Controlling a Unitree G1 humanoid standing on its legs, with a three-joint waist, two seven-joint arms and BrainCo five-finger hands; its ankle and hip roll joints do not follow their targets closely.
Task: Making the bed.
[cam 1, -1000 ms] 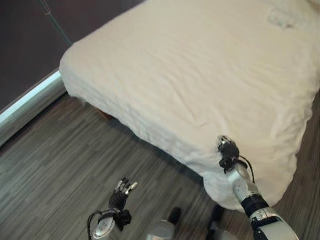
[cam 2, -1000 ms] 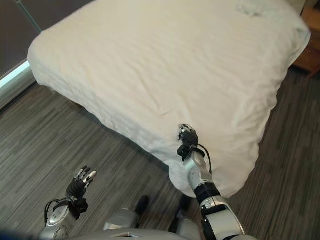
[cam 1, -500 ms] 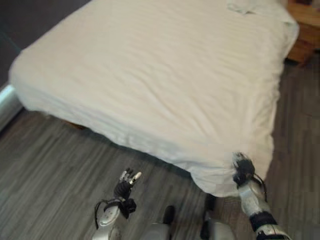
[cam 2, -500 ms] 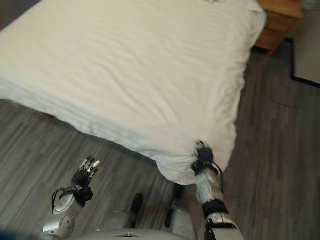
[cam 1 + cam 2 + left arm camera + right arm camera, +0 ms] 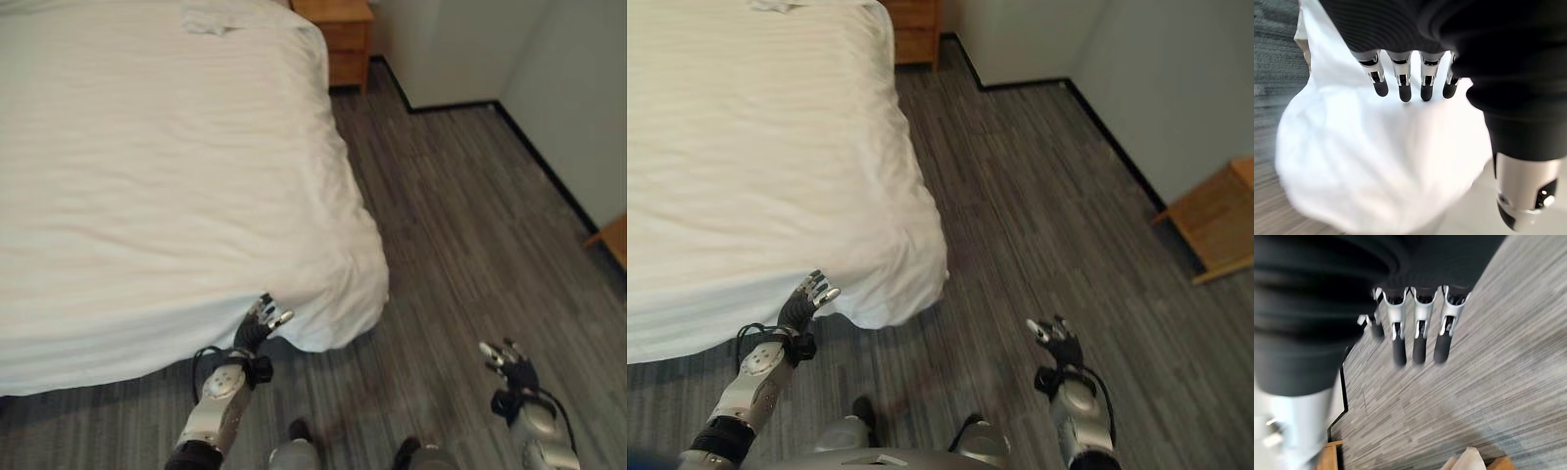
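A bed under a white duvet (image 5: 167,186) takes up the left of the head views, its near corner (image 5: 343,313) hanging toward the floor. My left hand (image 5: 261,326) is open just in front of the duvet's lower edge beside that corner; the left wrist view has its straight fingers (image 5: 1403,81) over the bulging white cloth (image 5: 1376,166), holding nothing. Over the floor at the lower right my right hand (image 5: 511,368) is open and apart from the bed, its fingers (image 5: 1418,330) straight above grey planks.
Grey wood-look floor (image 5: 460,225) stretches right of the bed to white walls with a dark skirting (image 5: 549,166). A wooden nightstand (image 5: 338,39) stands by the head of the bed. Another piece of wooden furniture (image 5: 1215,220) sits at the far right.
The camera has swung right, so the bed now lies at the left. My right hand has let go of the duvet corner and hangs over the floor. My left hand now sits by the duvet's edge.
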